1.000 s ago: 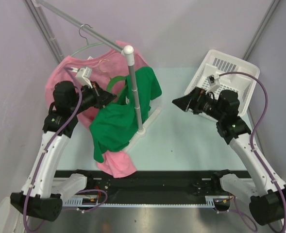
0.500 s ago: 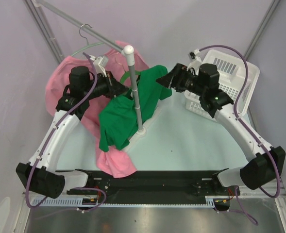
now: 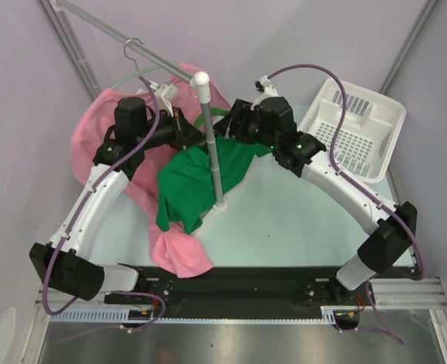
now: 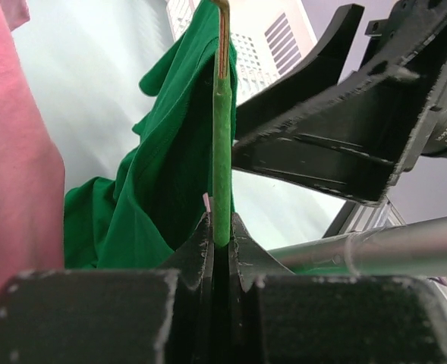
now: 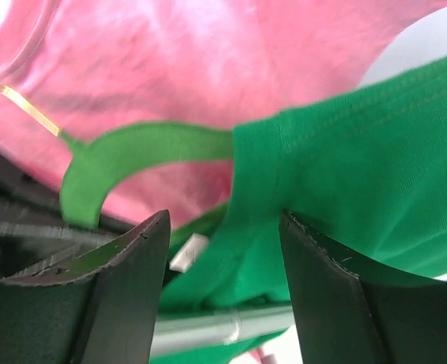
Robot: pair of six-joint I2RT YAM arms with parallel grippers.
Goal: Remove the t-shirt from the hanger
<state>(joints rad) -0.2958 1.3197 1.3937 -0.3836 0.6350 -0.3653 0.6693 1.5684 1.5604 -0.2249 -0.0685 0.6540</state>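
Note:
A green t-shirt [image 3: 189, 186] hangs from a green hanger [image 3: 199, 121] beside the white stand pole [image 3: 212, 144]. My left gripper [image 3: 184, 130] is shut on the hanger's green bar [image 4: 221, 152], which runs up from between the jaws [image 4: 221, 235]. The shirt [image 4: 162, 174] drapes to the left of the bar. My right gripper [image 3: 225, 125] is open, its two fingers straddling the shirt's shoulder fabric [image 5: 344, 152] next to the collar. Between its fingertips [image 5: 225, 227] lie green cloth and a white label. The hanger's curved end [image 5: 132, 152] shows against pink cloth.
A pink t-shirt [image 3: 94, 129] hangs on another hanger from the slanted rail [image 3: 117, 34], behind and left of the green one. A white basket [image 3: 360, 129] stands at the back right. The stand's base [image 3: 219, 205] sits mid-table. The stand's upright pole is close to both grippers.
My right arm swung left from the basket to the green shirt's shoulder, and its jaws narrowed. My left arm carried the hanger to the right toward the pole, still shut on it.

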